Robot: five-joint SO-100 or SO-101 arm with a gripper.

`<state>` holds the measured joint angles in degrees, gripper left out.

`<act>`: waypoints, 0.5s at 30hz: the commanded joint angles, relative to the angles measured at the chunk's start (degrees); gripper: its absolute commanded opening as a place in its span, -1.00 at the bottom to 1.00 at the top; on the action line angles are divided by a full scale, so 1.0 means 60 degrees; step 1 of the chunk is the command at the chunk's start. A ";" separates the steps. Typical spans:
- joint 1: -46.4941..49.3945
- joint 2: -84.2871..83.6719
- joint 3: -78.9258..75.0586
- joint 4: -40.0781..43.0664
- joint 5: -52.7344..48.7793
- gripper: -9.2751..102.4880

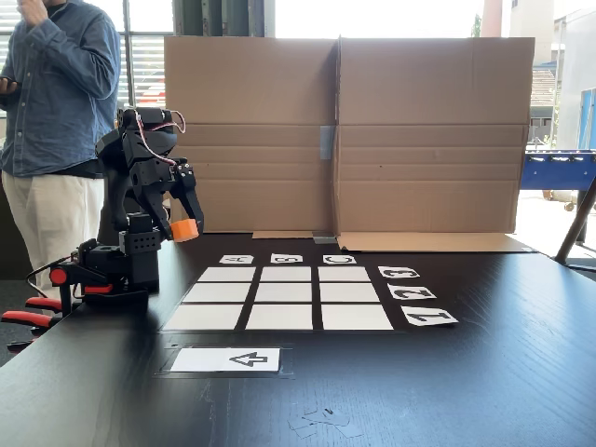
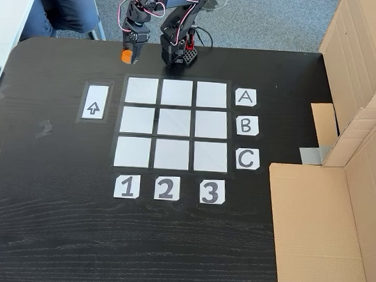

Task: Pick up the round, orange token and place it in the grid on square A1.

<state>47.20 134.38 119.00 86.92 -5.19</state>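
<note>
Fixed views both showed my gripper (image 1: 189,226) (image 2: 127,55) closed around the token (image 1: 185,230) (image 2: 125,56), which I held lifted clear of the table (image 1: 466,391) (image 2: 55,222). From the table-level camera, the token hung at my fingertips just right of my base (image 1: 112,270), left of the grid (image 1: 279,298) and off its paper. From above, it sat beyond the grid's (image 2: 174,123) top-left corner, just outside the row labelled A, near the table's far edge. Square A1 (image 1: 227,274) (image 2: 142,90) lay bare and white, the corner cell nearest the token, close to it but not under it. The arrow card (image 1: 226,359) (image 2: 95,101) lay beside the grid on the column-1 side, apart from the squares. Cardboard panels (image 1: 345,135) (image 2: 360,94) stood along one table edge. A person (image 1: 51,121) in a blue shirt stood behind my arm in the low view.
</note>
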 commanded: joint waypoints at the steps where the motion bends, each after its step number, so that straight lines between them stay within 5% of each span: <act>1: -0.0205 0.0352 0.0469 -0.0293 0.0000 -0.61; 15: -0.0630 -0.0190 0.2856 -0.1816 0.0000 -0.61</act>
<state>44.03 134.21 135.97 76.90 -5.19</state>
